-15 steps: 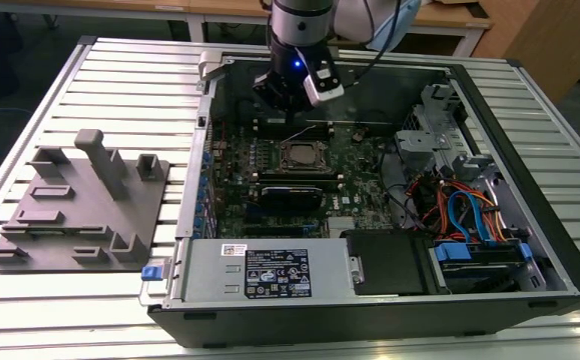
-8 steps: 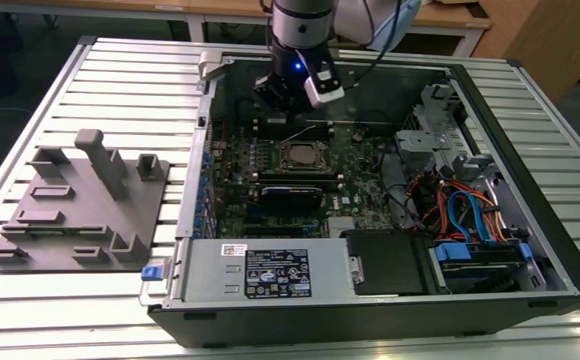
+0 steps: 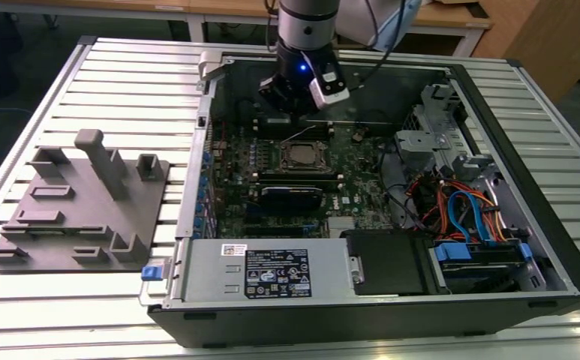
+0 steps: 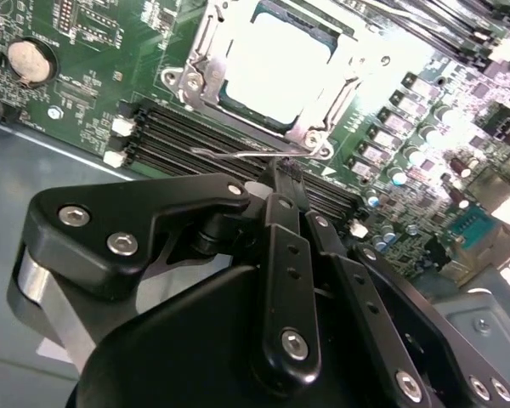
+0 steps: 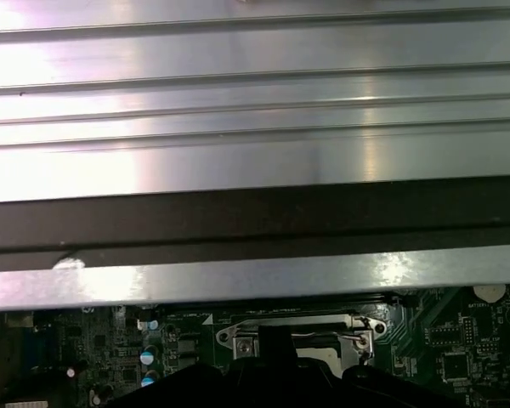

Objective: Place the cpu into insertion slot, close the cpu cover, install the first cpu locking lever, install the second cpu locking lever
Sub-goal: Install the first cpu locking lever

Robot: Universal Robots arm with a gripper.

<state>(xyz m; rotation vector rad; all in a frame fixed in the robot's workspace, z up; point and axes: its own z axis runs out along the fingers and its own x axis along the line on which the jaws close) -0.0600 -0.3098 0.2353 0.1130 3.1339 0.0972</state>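
Observation:
The cpu (image 4: 276, 55) lies flat in the insertion slot (image 3: 303, 156), its silver top showing through the cut-out of the cpu cover (image 4: 195, 76), which lies down over it. A thin wire locking lever (image 4: 229, 155) stands out beside the socket, between it and the memory slots. My gripper (image 4: 285, 172) is shut, with its black fingertips right at that wire. In the exterior view the gripper (image 3: 277, 118) hangs just behind the socket, inside the open computer case. The first wrist view shows the socket frame (image 5: 238, 338) past the dark gripper (image 5: 276, 344).
Long black memory slots (image 4: 195, 132) run beside the socket and a coin battery (image 4: 27, 59) sits on the board. The power-supply box (image 3: 259, 274) and the drive cage with coloured cables (image 3: 460, 210) fill the case's front and the exterior view's right. A grey fixture block (image 3: 79, 202) stands on the slatted table.

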